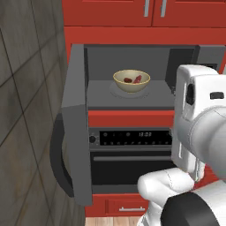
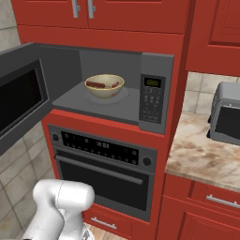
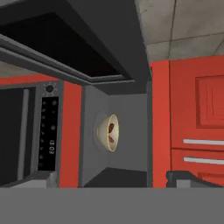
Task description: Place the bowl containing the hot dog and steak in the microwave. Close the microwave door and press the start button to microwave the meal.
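The pale yellow bowl (image 1: 131, 85) (image 2: 104, 90) (image 3: 105, 132) stands on the floor of the open microwave (image 1: 132, 95) (image 2: 152, 98), near the middle. In it lie the brown-red hot dog (image 1: 128, 80) (image 2: 96, 85) and the red steak (image 1: 138, 79) (image 2: 115, 85). The microwave door (image 1: 75, 123) (image 2: 21, 98) (image 3: 87, 39) is swung wide open to the left. My gripper (image 3: 116, 179) is open and holds nothing. It hangs back outside the cavity, facing the bowl, with the hand rolled on its side.
Under the microwave sits a black-windowed oven (image 1: 132, 163) (image 2: 103, 173) with a bar handle. A silver toaster oven (image 2: 227, 115) stands on the marble counter (image 2: 201, 154) to the right. Red cabinets (image 2: 117, 14) surround everything, and a tiled wall (image 1: 26, 110) lies left of the open door.
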You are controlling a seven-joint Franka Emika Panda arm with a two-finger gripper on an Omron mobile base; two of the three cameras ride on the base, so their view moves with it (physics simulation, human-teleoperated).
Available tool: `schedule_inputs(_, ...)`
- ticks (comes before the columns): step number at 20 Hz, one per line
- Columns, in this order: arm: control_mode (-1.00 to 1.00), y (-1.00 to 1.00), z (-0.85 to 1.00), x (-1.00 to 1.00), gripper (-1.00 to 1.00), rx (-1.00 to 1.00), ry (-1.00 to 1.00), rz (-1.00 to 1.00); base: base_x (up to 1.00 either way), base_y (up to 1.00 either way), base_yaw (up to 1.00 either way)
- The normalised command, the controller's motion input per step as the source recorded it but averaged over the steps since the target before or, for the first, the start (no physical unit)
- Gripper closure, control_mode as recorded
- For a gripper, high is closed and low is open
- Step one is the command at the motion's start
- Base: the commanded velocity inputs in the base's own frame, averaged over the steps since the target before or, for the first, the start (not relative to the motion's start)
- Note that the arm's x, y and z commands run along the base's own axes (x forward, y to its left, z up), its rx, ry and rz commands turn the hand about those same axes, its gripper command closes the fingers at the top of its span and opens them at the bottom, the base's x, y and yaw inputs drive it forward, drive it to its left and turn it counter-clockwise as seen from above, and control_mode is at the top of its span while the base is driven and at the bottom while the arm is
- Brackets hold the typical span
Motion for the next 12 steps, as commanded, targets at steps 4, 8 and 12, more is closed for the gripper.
schedule_inputs(4, -1.0, 0.36, -0.32, -0.3, -1.0, -0.15, -0.01, 0.03, 0.0, 0.0, 0.0)
schedule_inputs(8, -1.0, 0.43, -0.08, -0.42, -1.0, -0.17, 0.0, 0.05, 0.0, 0.0, 0.0)
schedule_inputs(12, -1.0, 0.56, 0.0, -0.51, -1.0, -0.21, 0.0, 0.02, 0.0, 0.0, 0.0)
